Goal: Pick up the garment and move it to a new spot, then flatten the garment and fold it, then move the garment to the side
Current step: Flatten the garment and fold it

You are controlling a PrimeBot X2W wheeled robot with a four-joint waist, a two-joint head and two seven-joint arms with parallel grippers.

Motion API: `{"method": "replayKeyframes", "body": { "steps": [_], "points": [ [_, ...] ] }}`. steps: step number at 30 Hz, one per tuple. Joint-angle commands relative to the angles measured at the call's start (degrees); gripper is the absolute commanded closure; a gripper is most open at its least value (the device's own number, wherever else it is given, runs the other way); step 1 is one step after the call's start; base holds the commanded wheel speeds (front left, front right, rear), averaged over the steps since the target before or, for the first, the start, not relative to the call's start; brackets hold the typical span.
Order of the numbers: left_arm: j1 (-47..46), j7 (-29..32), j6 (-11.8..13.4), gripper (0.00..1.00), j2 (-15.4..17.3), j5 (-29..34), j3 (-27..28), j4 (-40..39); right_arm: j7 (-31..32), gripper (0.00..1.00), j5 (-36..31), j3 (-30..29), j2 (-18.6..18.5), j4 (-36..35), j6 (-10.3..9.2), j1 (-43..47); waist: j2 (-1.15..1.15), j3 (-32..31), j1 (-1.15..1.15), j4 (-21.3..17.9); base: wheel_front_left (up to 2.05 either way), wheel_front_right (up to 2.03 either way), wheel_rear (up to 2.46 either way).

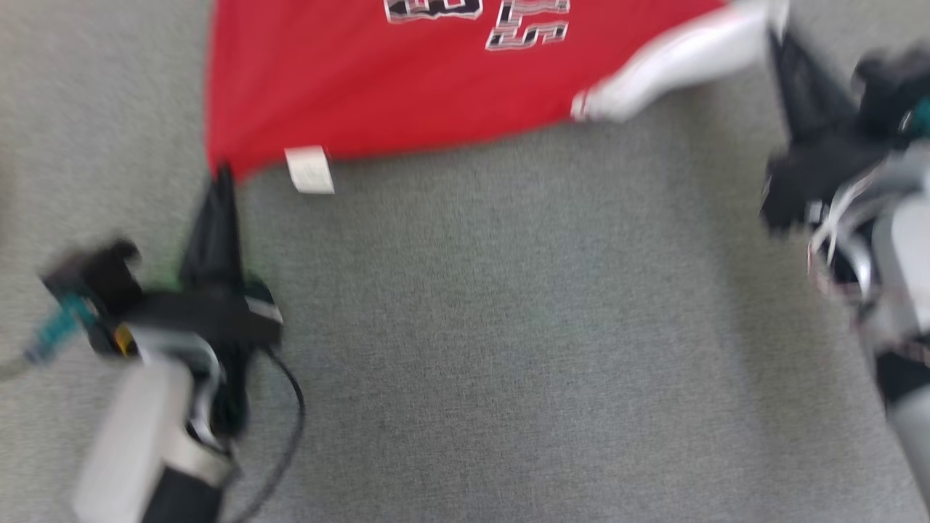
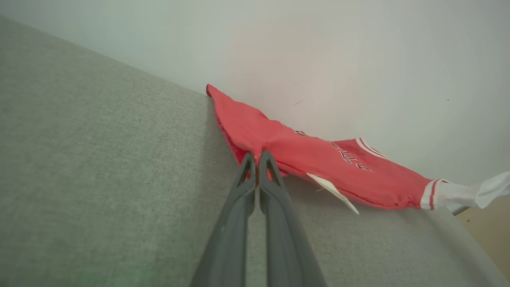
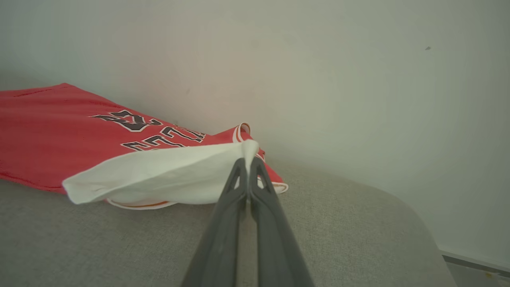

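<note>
The garment [image 1: 407, 87] is a red jersey with black-and-white lettering and white sleeves, spread across the far part of a grey fabric surface. My left gripper [image 1: 221, 174] is shut on its near left corner; the left wrist view shows the red cloth [image 2: 318, 159] pinched between the fingertips of that gripper [image 2: 257, 157]. At the upper right my right gripper [image 1: 777, 36] is shut on the tip of the white sleeve [image 1: 690, 58]. In the right wrist view the sleeve [image 3: 167, 175] stretches away from the closed tips of this gripper [image 3: 249, 161].
A white label [image 1: 310, 169] hangs from the garment's near hem. The grey fabric surface [image 1: 508, 327] stretches wide toward me. A pale wall [image 2: 358, 59] rises directly behind the garment. The surface's rounded edge [image 3: 422, 223] drops off at the right.
</note>
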Motion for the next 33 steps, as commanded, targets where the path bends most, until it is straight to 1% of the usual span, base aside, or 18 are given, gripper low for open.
{"method": "replayKeyframes", "body": {
  "steps": [1, 3, 6, 9, 13, 15, 19, 23, 25, 33],
  "points": [
    [2.0, -0.2, -0.3, 1.0, -0.6, 0.2, 0.7, 0.2, 1.6, 1.0, 1.2, -0.3, -0.9, -1.7, -0.13, 2.4, 0.0, -4.3, 0.0, 0.7, 0.0, 0.0, 0.0],
    [5.5, -0.2, -0.4, 1.0, -2.2, -0.4, 1.8, 1.0, 6.8, 1.0, 4.0, -0.4, -1.3, -6.1, -0.13, 8.0, 0.0, -6.6, 0.0, 0.8, 0.0, 0.0, 0.0],
    [9.9, -0.2, -0.6, 1.0, -3.8, -1.4, 2.4, 3.1, 13.1, 1.0, 5.9, -1.2, -2.7, -12.8, -0.13, 15.4, 0.0, -9.8, 0.0, 0.6, 0.0, 0.0, 0.0],
    [12.8, -0.2, -0.8, 1.0, -4.2, -1.8, 1.5, 5.0, 19.1, 1.0, 7.1, -3.1, -2.7, -17.1, -0.13, 22.7, 0.0, -12.5, 0.0, 0.6, 0.0, 0.0, 0.0],
    [16.2, -0.2, -0.9, 1.0, -4.3, -2.5, 0.6, 6.3, 29.1, 1.0, 8.6, -6.3, -2.5, -22.1, -0.13, 31.5, 0.0, -15.4, 0.0, 0.7, 0.0, 0.0, 0.0],
    [17.6, -0.2, -0.8, 1.0, -3.9, -2.6, 0.5, 6.1, 33.5, 1.0, 8.6, -8.0, -2.2, -25.3, -0.13, 35.4, 0.0, -16.4, 0.0, 0.6, 0.0, 0.0, 0.0],
    [21.0, -0.2, -0.8, 1.0, -2.9, -2.3, 0.0, 5.9, 39.6, 1.0, 9.6, -10.3, -0.8, -30.6, -0.13, 41.4, 0.0, -17.8, 0.0, 0.3, 0.0, 0.0, 0.0],
    [24.1, 1.3, -0.7, 1.0, -1.7, -1.9, -1.2, 5.9, 45.8, 1.0, 10.9, -12.2, 0.6, -33.2, -0.13, 47.0, 0.0, -19.0, 0.0, 0.5, 0.0, 0.0, 0.0],
    [25.7, 2.5, 0.1, 1.0, -0.7, -1.3, -1.5, 5.6, 48.1, 1.0, 10.8, -13.1, 1.3, -34.2, -0.13, 49.5, 0.0, -19.4, 0.0, 0.5, 0.0, 0.0, 0.0],
    [32.3, 5.7, 2.2, 1.0, 1.7, -1.5, -2.2, 0.9, 51.9, 1.0, 11.6, -14.7, 3.9, -36.5, -0.13, 55.8, 0.0, -20.7, 0.0, 1.0, 0.0, 0.0, 0.0]
  ]
}}
